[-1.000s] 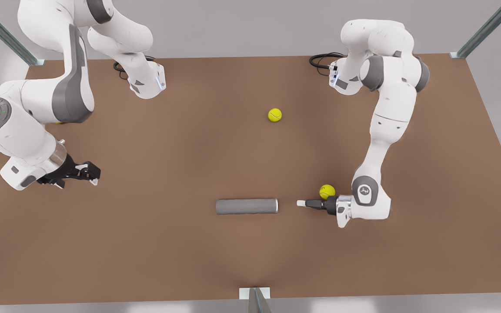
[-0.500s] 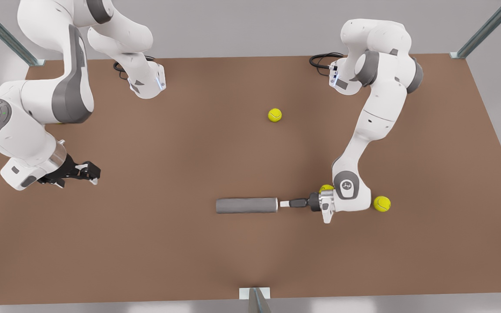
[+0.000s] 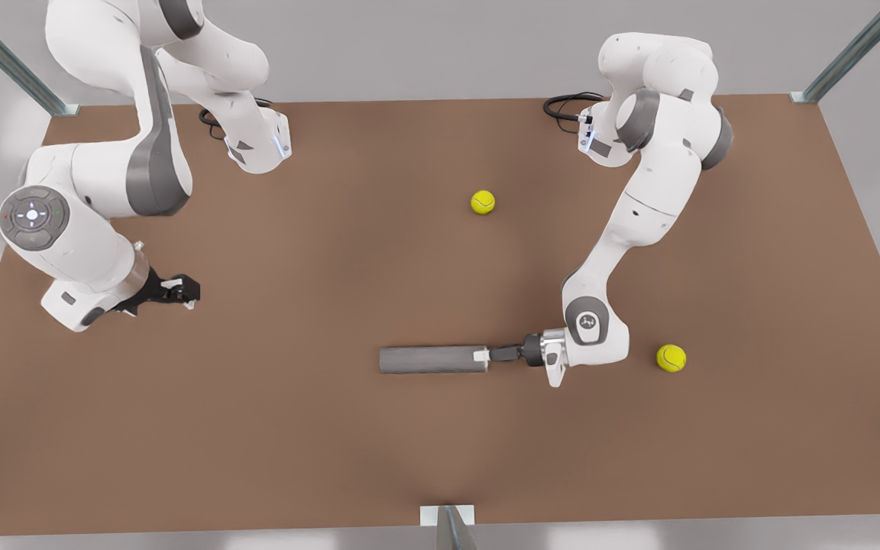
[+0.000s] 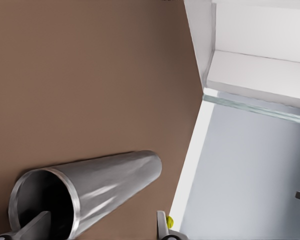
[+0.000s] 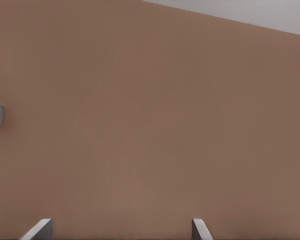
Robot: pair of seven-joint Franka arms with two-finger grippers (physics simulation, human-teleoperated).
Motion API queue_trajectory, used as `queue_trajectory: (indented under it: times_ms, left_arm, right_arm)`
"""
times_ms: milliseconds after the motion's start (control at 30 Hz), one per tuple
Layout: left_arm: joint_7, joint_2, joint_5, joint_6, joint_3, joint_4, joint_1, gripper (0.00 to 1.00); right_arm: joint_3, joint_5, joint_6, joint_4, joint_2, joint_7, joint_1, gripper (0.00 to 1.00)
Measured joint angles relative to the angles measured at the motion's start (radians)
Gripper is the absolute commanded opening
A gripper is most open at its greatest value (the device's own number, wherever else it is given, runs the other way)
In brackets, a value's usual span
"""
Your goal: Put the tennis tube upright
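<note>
The tennis tube [image 3: 431,360] lies on its side on the brown table [image 3: 318,443], a dark grey cylinder with a silvery rim. Its open mouth [image 4: 42,205] faces my left gripper [image 3: 486,356], which is on the front view's right. That gripper [image 4: 100,231] is open at the tube's end. One finger [image 4: 37,225] sits inside the mouth and the other finger [image 4: 162,227] is outside the wall. My right gripper [image 3: 184,292] hovers open over bare table at the front view's left, far from the tube, its fingertips [image 5: 37,230] spread wide.
One tennis ball [image 3: 483,202] rests mid-table farther back. Another tennis ball [image 3: 671,357] lies just beyond the left arm's wrist. A yellow-green sliver [image 4: 169,220] peeks beside the left gripper's outer finger. The table edge [image 4: 190,165] runs well beyond the tube's far end.
My left gripper slid toward the front view's left until its fingers reached the tube's end. The ball beside its wrist is now hidden by the arm. The right arm shifted slightly toward the table's middle.
</note>
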Motion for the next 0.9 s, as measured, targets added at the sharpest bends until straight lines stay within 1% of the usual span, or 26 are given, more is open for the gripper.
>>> queue_trajectory:
  times_ms: [100,233,300,333,367,433,533,600,900]
  left_arm:
    - [0.006,0.027,-0.006,0.024,0.000,0.021,-0.010,1.00]
    - [0.006,0.027,-0.009,0.024,0.000,0.026,-0.016,1.00]
    - [0.006,0.027,-0.010,0.024,0.000,0.026,-0.016,1.00]
    - [0.006,0.027,-0.010,0.024,0.000,0.026,-0.019,0.93]
    - [0.006,0.027,-0.011,0.027,0.000,0.026,-0.019,0.84]
    - [0.006,0.027,-0.023,0.041,0.000,0.028,-0.037,0.72]
    - [0.006,0.027,-0.032,0.041,0.000,0.028,-0.037,0.72]
    - [0.006,0.027,-0.036,0.041,0.000,0.028,-0.041,0.68]
    - [0.004,0.033,-0.040,0.044,0.000,0.028,-0.053,0.65]
  right_arm:
    - [-0.002,-0.006,0.027,0.002,0.005,-0.001,-0.016,1.00]
    - [-0.003,-0.017,0.034,0.002,0.004,-0.001,-0.015,1.00]
    - [-0.004,-0.062,0.013,-0.005,0.001,-0.004,-0.022,1.00]
    - [-0.002,-0.069,-0.007,-0.004,0.000,-0.007,-0.005,1.00]
    - [0.001,-0.126,-0.045,0.002,-0.006,-0.005,0.028,1.00]
    - [0.000,-0.158,-0.061,0.005,-0.005,0.003,0.061,1.00]
    - [0.001,-0.156,-0.069,0.003,-0.009,0.096,0.061,1.00]
    - [0.001,-0.155,-0.077,0.003,-0.010,0.097,0.062,1.00]
    - [0.001,-0.156,-0.078,0.003,-0.010,0.097,0.064,1.00]
